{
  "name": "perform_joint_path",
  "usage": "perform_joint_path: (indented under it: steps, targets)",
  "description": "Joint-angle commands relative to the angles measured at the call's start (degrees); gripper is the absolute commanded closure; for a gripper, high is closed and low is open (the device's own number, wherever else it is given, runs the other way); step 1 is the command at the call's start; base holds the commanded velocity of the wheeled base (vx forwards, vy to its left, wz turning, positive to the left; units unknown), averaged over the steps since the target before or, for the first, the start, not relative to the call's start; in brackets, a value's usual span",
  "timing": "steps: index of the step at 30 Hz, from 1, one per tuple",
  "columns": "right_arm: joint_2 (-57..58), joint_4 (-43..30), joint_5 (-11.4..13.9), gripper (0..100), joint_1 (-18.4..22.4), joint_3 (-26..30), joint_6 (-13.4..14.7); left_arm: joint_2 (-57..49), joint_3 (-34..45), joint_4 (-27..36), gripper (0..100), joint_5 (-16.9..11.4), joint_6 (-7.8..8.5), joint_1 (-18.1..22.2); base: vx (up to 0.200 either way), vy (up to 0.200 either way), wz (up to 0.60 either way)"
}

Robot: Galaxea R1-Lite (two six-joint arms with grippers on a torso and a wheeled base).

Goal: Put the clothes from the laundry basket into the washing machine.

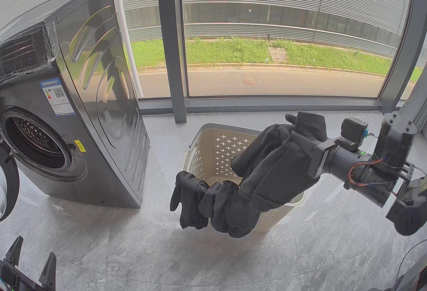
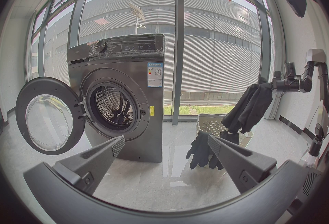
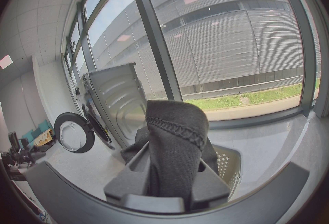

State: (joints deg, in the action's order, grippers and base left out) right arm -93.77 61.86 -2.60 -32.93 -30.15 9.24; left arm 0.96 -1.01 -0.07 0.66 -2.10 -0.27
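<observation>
A dark grey garment (image 1: 271, 167) hangs from my right gripper (image 1: 307, 134), which is shut on its upper edge above the cream laundry basket (image 1: 213, 149). In the right wrist view the cloth (image 3: 174, 139) is pinched between the fingers (image 3: 209, 187). Other dark clothing droops over the basket's front rim. The grey washing machine (image 1: 58, 96) stands at the left with its round door (image 2: 48, 115) swung open and the drum (image 2: 111, 103) exposed. My left gripper (image 2: 164, 152) is open and holds nothing, low at the front left (image 1: 31, 263).
A floor-to-ceiling window with a dark pillar (image 1: 171, 34) runs behind the basket and machine. Bare marble floor (image 1: 133, 247) lies between the machine and the basket. The open machine door (image 1: 6, 185) juts out at the far left.
</observation>
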Motion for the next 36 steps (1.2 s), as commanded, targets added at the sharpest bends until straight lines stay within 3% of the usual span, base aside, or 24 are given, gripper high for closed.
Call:
perform_joint_path:
  steps: [1, 11, 13, 15, 18, 27, 31, 36]
  targets:
    - [9.04, 0.64, -0.13, 100, 0.06, 1.32, 0.08, -0.96, 1.01, -0.01, 0, 0.04, -0.01, 0.00, 0.000, 0.000, 0.00]
    - [10.98, 0.11, -0.48, 100, 2.69, 0.62, -0.54, -0.96, 1.01, -0.01, 0, 0.04, -0.10, 0.00, 0.000, 0.000, 0.00]
    - [10.98, -0.16, -3.91, 100, 3.40, 0.62, -1.95, -0.96, 1.01, -0.01, 0, -0.04, -0.28, 0.00, -0.100, 0.000, 0.00]
    - [10.98, -0.16, -5.67, 100, 3.40, 0.62, -2.74, -0.96, 1.01, -0.01, 0, 0.04, -0.19, 0.00, -0.200, 0.000, 0.00]
    - [11.15, -0.24, -6.37, 100, 3.40, 0.62, -2.82, -0.96, 1.01, -0.01, 0, 0.04, -0.01, -0.08, -0.200, 0.000, 0.00]
    - [12.73, -2.97, -8.48, 100, 3.66, 0.79, -3.00, -0.96, 1.01, -0.01, 0, 0.13, -0.19, -0.08, 0.000, 0.000, 0.00]
    - [12.65, -3.06, -11.11, 100, 3.57, 0.70, -2.91, -0.96, 1.01, -0.01, 0, 0.04, -0.28, -0.08, 0.000, 0.200, 0.00]
    - [12.56, -3.14, -11.38, 100, 3.31, 0.79, -2.91, -0.96, 1.01, -0.01, 0, -0.04, -0.28, -0.08, 0.000, 0.200, 0.00]
